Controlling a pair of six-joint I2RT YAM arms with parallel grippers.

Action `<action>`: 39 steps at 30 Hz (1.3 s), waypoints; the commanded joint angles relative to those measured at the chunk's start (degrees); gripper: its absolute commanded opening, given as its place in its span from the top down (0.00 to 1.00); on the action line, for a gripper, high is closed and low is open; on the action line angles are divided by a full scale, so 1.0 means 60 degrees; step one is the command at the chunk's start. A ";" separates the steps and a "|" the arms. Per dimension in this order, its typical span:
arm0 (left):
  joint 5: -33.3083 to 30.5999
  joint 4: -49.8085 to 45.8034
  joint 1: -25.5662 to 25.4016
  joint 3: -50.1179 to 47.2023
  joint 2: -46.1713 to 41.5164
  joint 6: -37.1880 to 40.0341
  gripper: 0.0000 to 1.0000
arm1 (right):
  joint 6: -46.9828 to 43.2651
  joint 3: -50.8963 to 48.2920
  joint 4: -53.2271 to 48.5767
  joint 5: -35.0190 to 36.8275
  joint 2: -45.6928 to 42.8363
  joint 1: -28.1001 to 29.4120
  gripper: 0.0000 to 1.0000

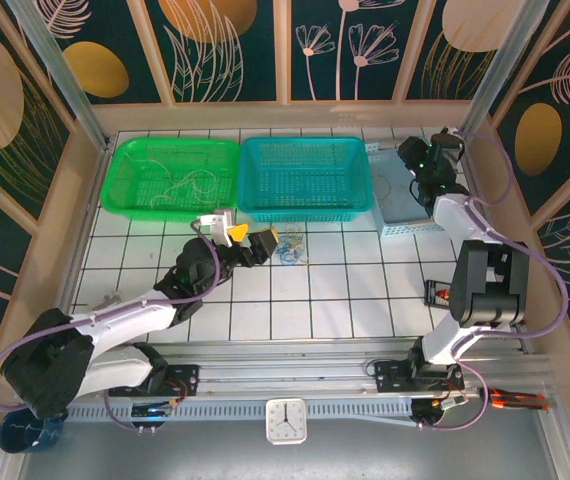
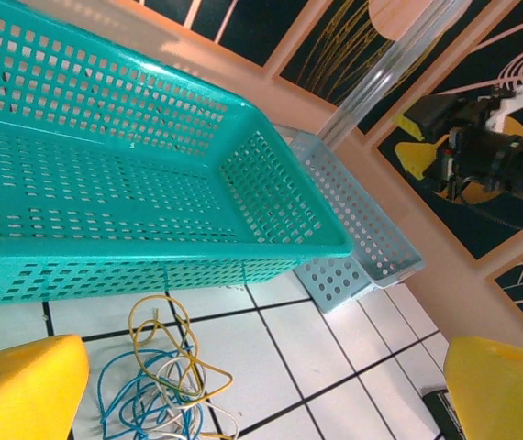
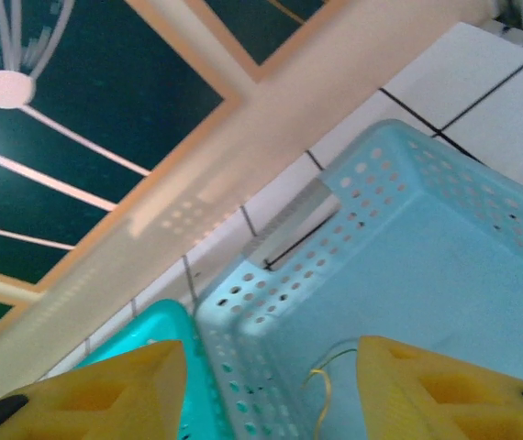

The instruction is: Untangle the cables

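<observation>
While my left fingers (image 2: 23,385) stood wide apart above the counter (image 2: 335,353), the tangle of cables (image 2: 165,385) lay on the white tiles in the gap between them, nearer one finger than the other and touching neither. Blue, yellow and cream-white strands curled through each other there. The teal basket (image 2: 151,183) stood just beyond my fingertips, with the pale blue basket (image 2: 362,247) beside it, further out.

My right fingers (image 3: 454,385) were apart too, over the pale blue basket. A single yellowish wire (image 3: 321,385) lay on its floor below the gap, and they clamped nothing. From above, a few cream wires (image 1: 180,185) showed in the green basket (image 1: 170,170), well away from both pairs of fingers.

I judged the step in hand to be drawing one more strand out of the tangle with my left fingers. To do it well, I needed to come down on a loop at the edge, not on the middle where the colours crossed. The yellow loop (image 2: 151,312) that stood out toward the teal basket looked like the cleanest target. It had to sit squarely between the pads before I closed, because wire that thin slips out of a corner grip. The pull had to be slow and low, away from the heap, so the other strands stayed on the counter. If the whole bunch rose with it, I judged it better to let go and choose another loop.
</observation>
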 commanded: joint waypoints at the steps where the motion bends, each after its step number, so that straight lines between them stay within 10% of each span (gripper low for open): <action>1: -0.0264 -0.0297 0.0021 0.0230 -0.0217 0.0030 0.01 | 0.0177 -0.0295 0.0080 -0.0796 -0.0850 0.0125 0.48; 19: 0.0053 -0.2106 0.0461 0.0820 0.0270 -0.0730 0.01 | 0.0031 -0.4431 0.0489 -0.0757 -0.3585 0.4708 0.48; 39: 0.2133 -0.4369 0.1936 0.3305 0.0376 -0.0860 0.01 | -0.0921 -0.5529 0.1904 -0.1541 -0.0953 0.6493 0.52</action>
